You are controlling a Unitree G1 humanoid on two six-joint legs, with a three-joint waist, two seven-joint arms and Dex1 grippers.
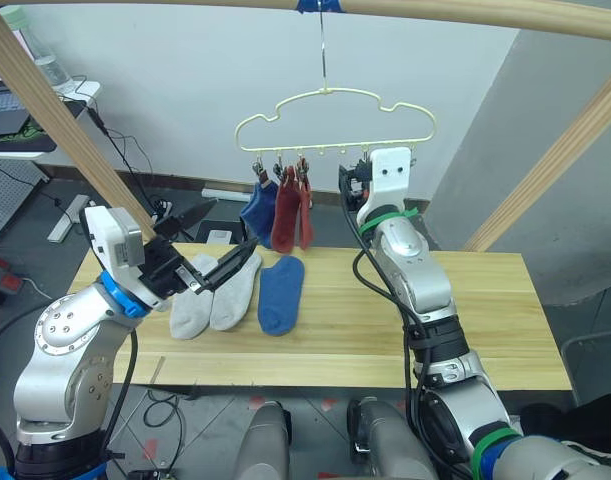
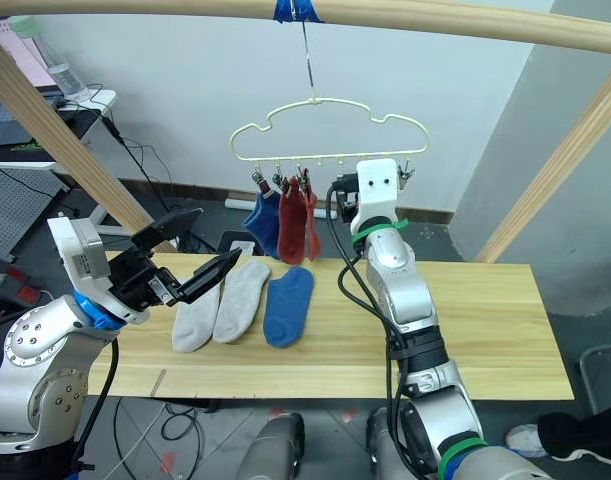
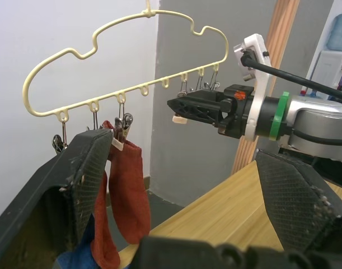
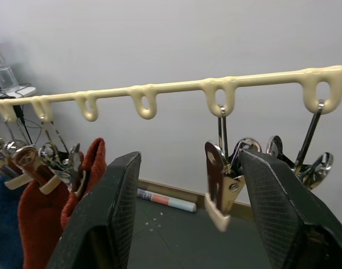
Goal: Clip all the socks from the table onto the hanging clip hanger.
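Note:
The pale-yellow clip hanger [image 1: 325, 91] hangs from the rail. A blue sock [image 1: 258, 212] and two rust red socks [image 1: 285, 215] are clipped at its left end. On the table [image 1: 465, 320] lie two light grey socks [image 1: 190, 305] [image 1: 235, 290] and another blue sock [image 1: 282, 293]. My left gripper [image 1: 213, 243] is open, hovering well above the grey socks and holding nothing. My right gripper [image 4: 196, 190] is raised to the hanger's right side, open, with an empty metal clip [image 4: 220, 182] hanging between its fingers.
A thick wooden rail [image 1: 465, 12] crosses overhead, with slanted wooden posts at left [image 1: 65, 130] and right [image 1: 555, 160]. A white desk with a laptop [image 1: 15, 115] stands far left. Cables lie on the floor behind the table.

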